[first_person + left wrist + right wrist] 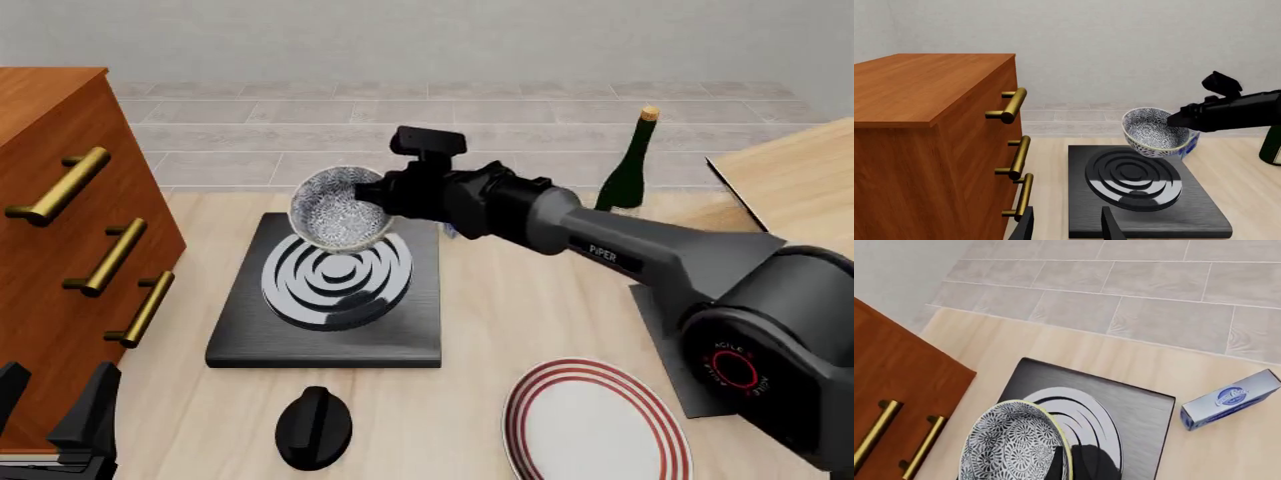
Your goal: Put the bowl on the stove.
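Observation:
The bowl (340, 210), white-grey with a blue-grey speckled inside, hangs tilted just above the far side of the ring burner. My right gripper (387, 205) is shut on its rim. The stove (254, 330) is a black square slab with grey-white rings, lying left of the table's middle. The bowl (1154, 132) and the right gripper (1177, 120) also show in the left wrist view above the stove (1194, 205). In the right wrist view the bowl (1011, 445) hangs over the stove (1141, 410). My left gripper (47, 400) is open and empty near the front left corner, beside the cabinet.
A wooden drawer cabinet (54, 200) with brass handles stands left of the stove. A black round knob (314, 425) and a red-striped plate (594, 425) lie in front. A green bottle (627, 175) and a blue box (1231, 400) stand behind the stove, to its right.

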